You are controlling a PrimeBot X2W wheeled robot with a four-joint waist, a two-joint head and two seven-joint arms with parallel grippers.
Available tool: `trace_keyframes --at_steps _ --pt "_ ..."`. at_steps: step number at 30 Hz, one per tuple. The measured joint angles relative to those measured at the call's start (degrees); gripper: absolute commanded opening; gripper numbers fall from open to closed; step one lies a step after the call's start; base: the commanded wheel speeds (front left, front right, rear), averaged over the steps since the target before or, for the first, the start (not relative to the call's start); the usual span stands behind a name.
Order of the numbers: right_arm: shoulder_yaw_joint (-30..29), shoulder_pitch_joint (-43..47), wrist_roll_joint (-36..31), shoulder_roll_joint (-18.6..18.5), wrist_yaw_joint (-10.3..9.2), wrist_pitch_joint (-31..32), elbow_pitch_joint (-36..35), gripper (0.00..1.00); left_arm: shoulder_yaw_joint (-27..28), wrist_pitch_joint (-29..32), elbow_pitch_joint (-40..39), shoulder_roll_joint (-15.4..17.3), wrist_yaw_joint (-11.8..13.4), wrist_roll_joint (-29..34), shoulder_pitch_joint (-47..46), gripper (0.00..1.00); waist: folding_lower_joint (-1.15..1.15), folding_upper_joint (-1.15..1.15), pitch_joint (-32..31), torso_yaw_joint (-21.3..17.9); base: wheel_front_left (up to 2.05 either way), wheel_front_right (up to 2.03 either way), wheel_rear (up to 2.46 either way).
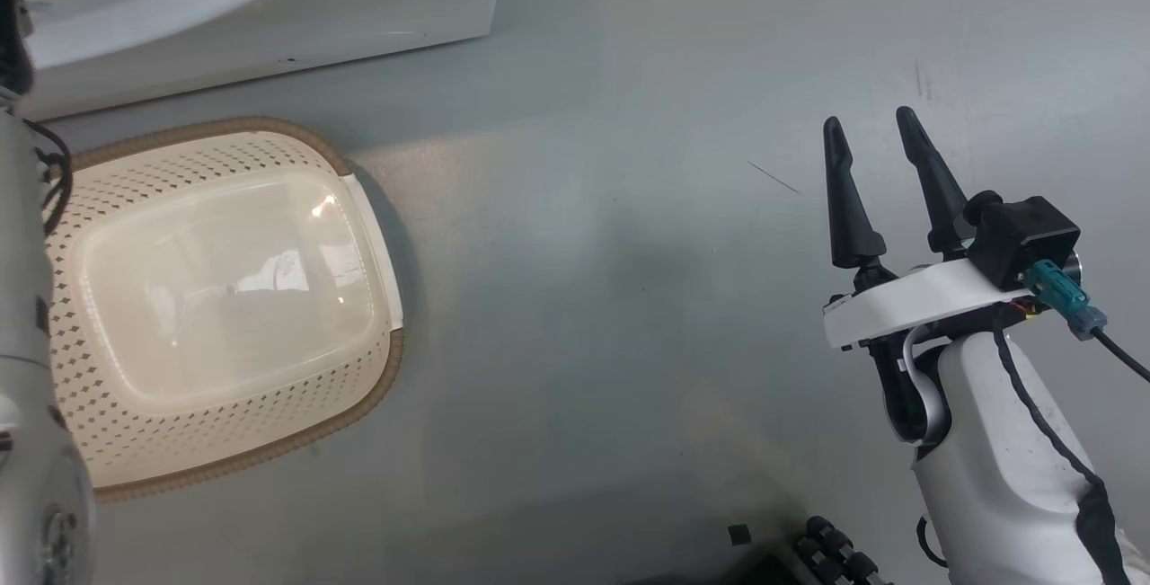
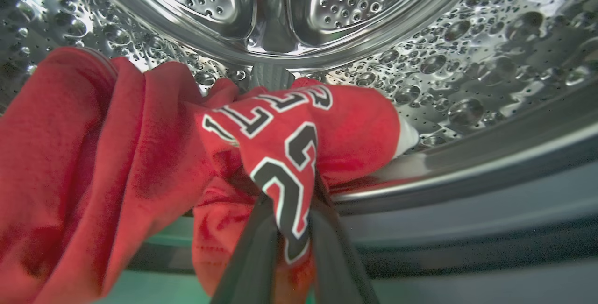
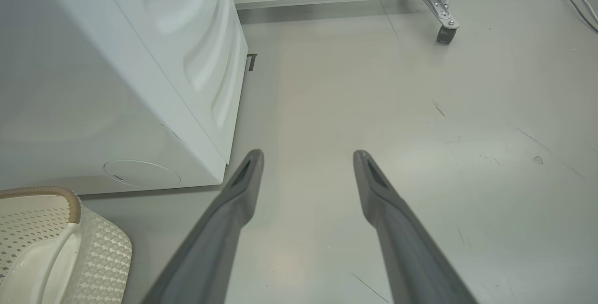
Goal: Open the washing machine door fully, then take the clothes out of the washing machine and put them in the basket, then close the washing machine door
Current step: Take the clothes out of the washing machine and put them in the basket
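Note:
Inside the steel drum (image 2: 448, 61) of the washing machine (image 1: 341, 19) lie the red clothes (image 2: 93, 154). On top is a jersey (image 2: 280, 131) with white-edged dark lettering and the number 23. My left gripper (image 2: 287, 201) is shut on a fold of that jersey, which covers its fingertips. The cream basket (image 1: 108, 423) stands on the floor in front of the machine with nothing in it. Far right of the basket, my right gripper (image 1: 870, 122) hangs open over bare floor, holding nothing. The washing machine door is out of view.
In the right wrist view the washing machine (image 3: 93, 84) is at the left, a corner of the basket (image 3: 98, 257) at the lower left, and my right gripper (image 3: 307, 154) over grey floor. A caster (image 3: 444, 33) stands far back. My pale left arm (image 1: 27, 342) runs up the left edge.

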Motion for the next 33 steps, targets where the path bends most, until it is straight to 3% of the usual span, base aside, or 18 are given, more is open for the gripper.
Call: trace_keyframes --at_steps 6,20,24,33 --pt "-1.13 0.00 -0.88 -0.01 0.05 0.00 0.47 1.00 -2.25 -3.76 1.47 -2.75 -1.02 1.45 2.22 0.00 0.00 0.00 -1.91 1.40 0.00 0.00 0.00" --pt "-2.31 0.57 -2.86 -0.03 0.59 0.00 2.83 1.00 -4.93 -11.14 4.08 -5.20 -2.42 2.44 7.36 0.00 0.00 0.00 -8.47 4.79 0.00 0.00 0.00" --pt "-2.75 1.92 -2.86 -0.04 1.04 0.00 3.70 1.00 -5.72 -12.54 4.59 -7.59 -3.00 2.36 10.56 0.00 0.00 0.00 -11.05 5.85 0.00 0.00 0.00" --pt "-3.33 3.10 -2.94 -0.07 1.08 0.00 4.53 1.00 -6.75 -13.56 5.06 -8.35 -3.39 1.88 18.53 0.00 0.00 0.00 -15.80 7.97 0.00 0.00 0.00"
